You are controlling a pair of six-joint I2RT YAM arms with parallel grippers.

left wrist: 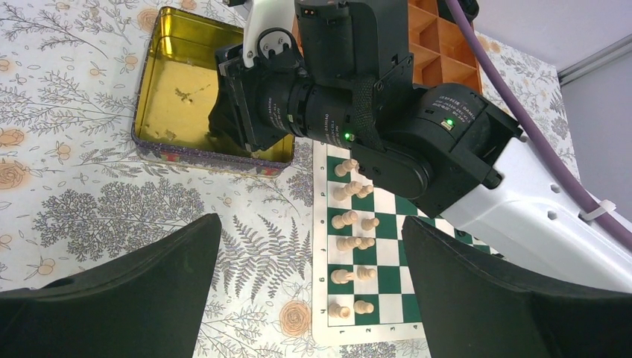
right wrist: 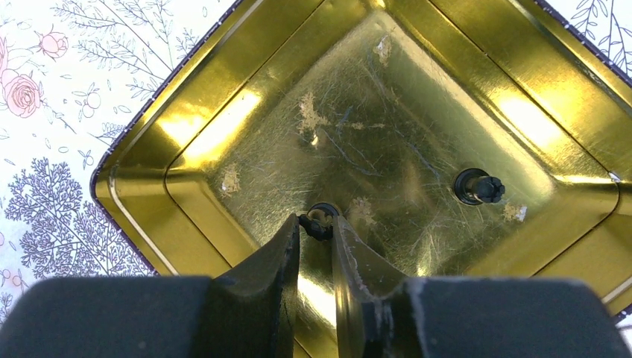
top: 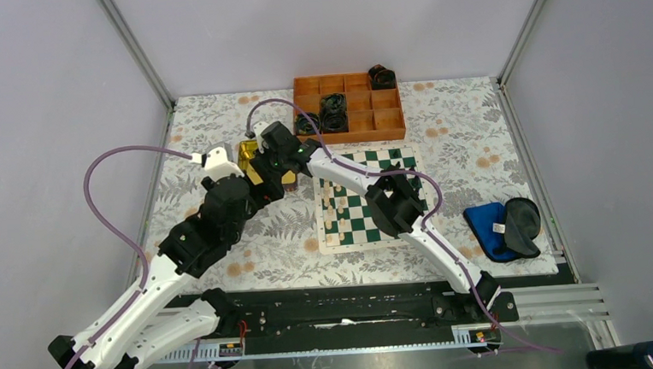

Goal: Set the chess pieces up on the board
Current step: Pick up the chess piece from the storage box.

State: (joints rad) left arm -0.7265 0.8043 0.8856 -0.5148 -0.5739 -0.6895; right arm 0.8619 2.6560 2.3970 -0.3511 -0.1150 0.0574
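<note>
In the right wrist view my right gripper (right wrist: 317, 224) is down inside the shiny yellow tin (right wrist: 186, 134), its fingertips pinched on a small black chess piece (right wrist: 322, 221). A second black piece (right wrist: 478, 186) lies on the tin floor to the right. The green and white board (left wrist: 387, 280) carries two columns of cream-white pieces (left wrist: 350, 218) along its left side. My left gripper (left wrist: 311, 224) hangs open and empty above the board's left edge and the floral cloth. From the top view the board (top: 322, 236) lies mid-table, partly under the right arm.
The right arm's wrist (left wrist: 417, 142) reaches across the board's far corner into the tin (left wrist: 179, 74). An orange compartment tray (top: 348, 106) with dark cable coils stands at the back. A blue cloth with a black object (top: 506, 229) lies at the right.
</note>
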